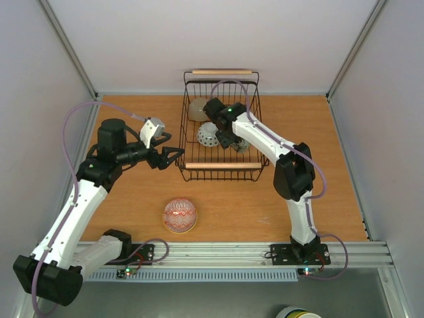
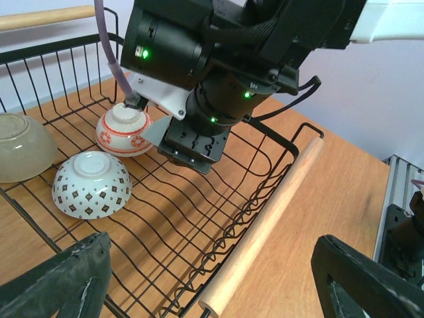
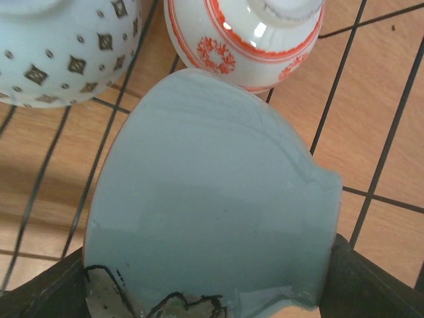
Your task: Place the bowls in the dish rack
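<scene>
Blue-grey and glossy, the bowl [image 3: 212, 199] has a dark pattern on part of it and is pinched between the fingers of the right gripper [image 1: 228, 140], low inside the dish rack [image 1: 187, 119]. Just beside it, a red-and-white bowl [image 3: 252, 46] sits upside down on the wires, banded with red rings and small rosettes. Next to that is a white bowl [image 2: 91, 185] dotted with dark diamonds, also inverted, then a beige bowl [image 2: 20, 146]. A red patterned bowl [image 1: 179, 215] lies on the wooden table [image 1: 318, 199], well apart from the rack. The left gripper [image 1: 173, 156] hovers by the rack's near-left corner, its jaws spread and holding nothing.
</scene>
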